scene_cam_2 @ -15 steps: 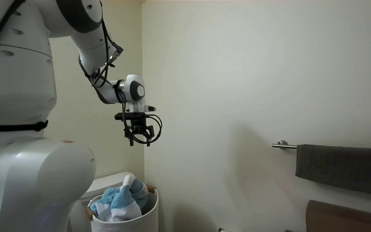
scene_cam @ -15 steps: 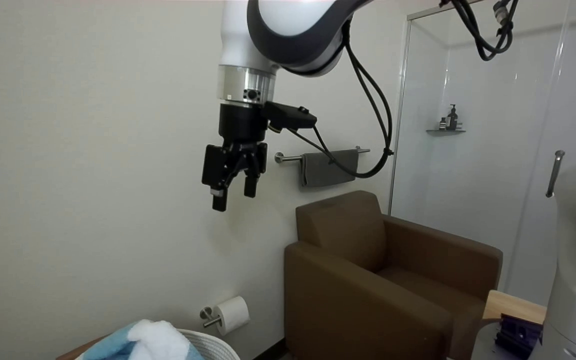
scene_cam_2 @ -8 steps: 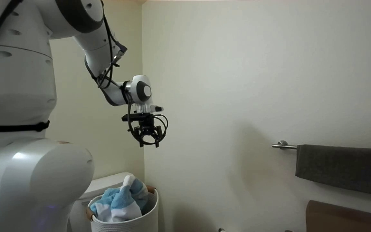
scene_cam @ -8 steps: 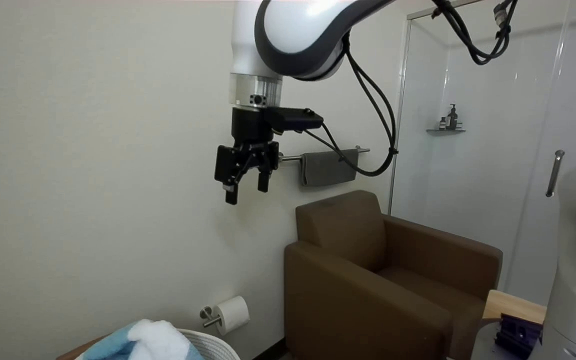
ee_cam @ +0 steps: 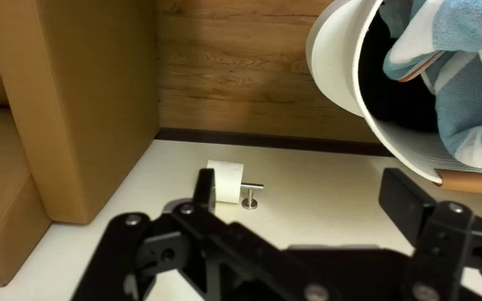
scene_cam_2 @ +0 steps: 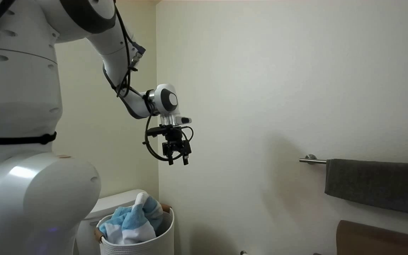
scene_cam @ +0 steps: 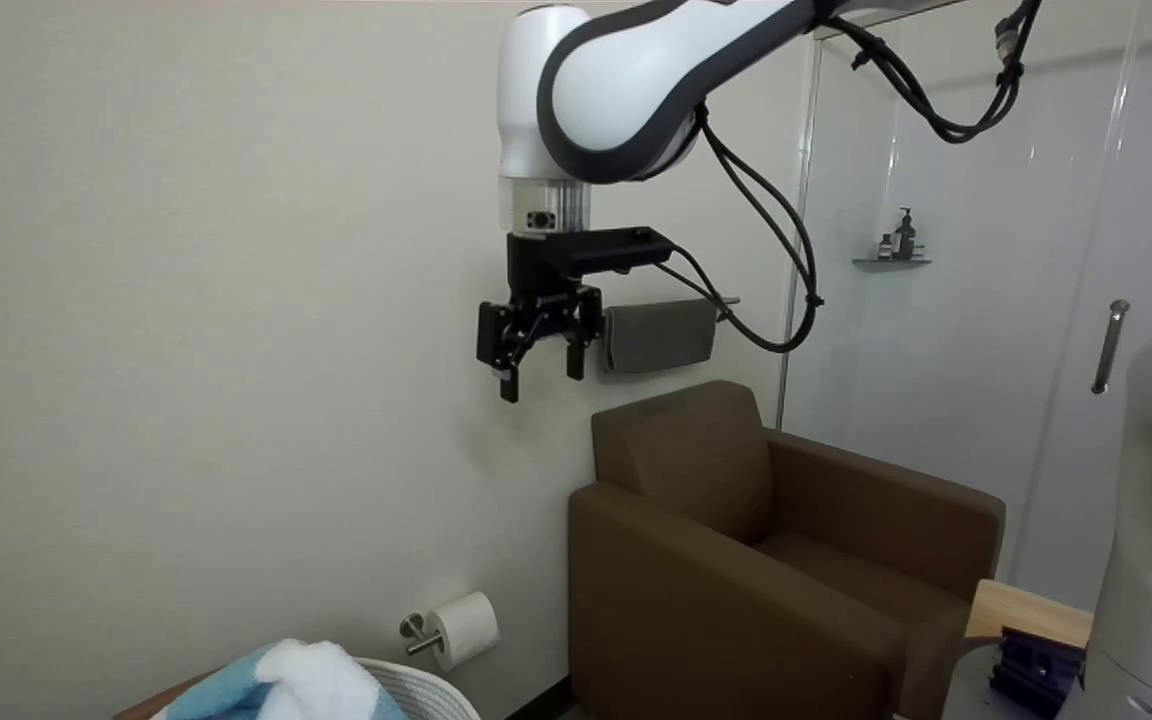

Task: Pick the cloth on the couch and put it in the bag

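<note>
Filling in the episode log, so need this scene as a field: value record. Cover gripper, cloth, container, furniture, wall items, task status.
end effector: gripper, open, pointing down, holding nothing
item: blue-and-white cloth, crumpled
container: white basket, cloth inside and sticking up out of it
furniture: brown armchair
on wall: gray towel over metal rail; toilet paper roll on holder
status: cloth in basket; gripper apart from both

My gripper [ee_cam: 302, 190] hangs with open air between its fingers [ee_cam: 405, 205]. Below, floor [ee_cam: 232, 71] shows between the armchair [ee_cam: 98, 92] and the white basket [ee_cam: 334, 65], a paper roll [ee_cam: 227, 184] jutting from the wall [ee_cam: 316, 217] there. Cloth [scene_cam_2: 133, 221] rises above the basket's rim and blocks much of its mouth, leaving a dark gap toward the armchair.
</note>
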Controlling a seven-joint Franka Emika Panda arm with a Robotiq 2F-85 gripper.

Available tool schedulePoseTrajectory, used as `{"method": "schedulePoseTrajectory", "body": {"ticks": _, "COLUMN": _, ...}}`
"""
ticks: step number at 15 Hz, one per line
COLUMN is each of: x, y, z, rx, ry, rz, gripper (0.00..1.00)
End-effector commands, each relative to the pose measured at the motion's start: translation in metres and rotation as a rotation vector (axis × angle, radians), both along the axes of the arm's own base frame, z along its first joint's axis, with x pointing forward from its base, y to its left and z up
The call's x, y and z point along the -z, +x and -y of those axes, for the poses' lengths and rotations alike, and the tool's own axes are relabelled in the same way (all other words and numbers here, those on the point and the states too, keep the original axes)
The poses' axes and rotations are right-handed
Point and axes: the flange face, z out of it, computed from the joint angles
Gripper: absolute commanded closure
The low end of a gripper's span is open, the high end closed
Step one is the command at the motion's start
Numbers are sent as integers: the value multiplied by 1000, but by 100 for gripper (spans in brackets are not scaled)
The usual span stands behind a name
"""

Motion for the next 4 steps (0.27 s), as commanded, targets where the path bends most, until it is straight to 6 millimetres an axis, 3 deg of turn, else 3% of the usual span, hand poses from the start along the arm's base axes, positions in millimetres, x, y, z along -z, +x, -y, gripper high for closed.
{"method": "schedulePoseTrajectory", "body": {"ticks": 1, "x": 0, "y": -1, "z": 0, "rx": 5, "ry": 7, "rz": -5, "gripper": 0}}
{"method": "schedulePoseTrajectory", "body": {"ticks": 4, "x": 0, "y": -3, "z": 1, "rx": 9, "ry": 11, "rz": -7, "gripper": 0}}
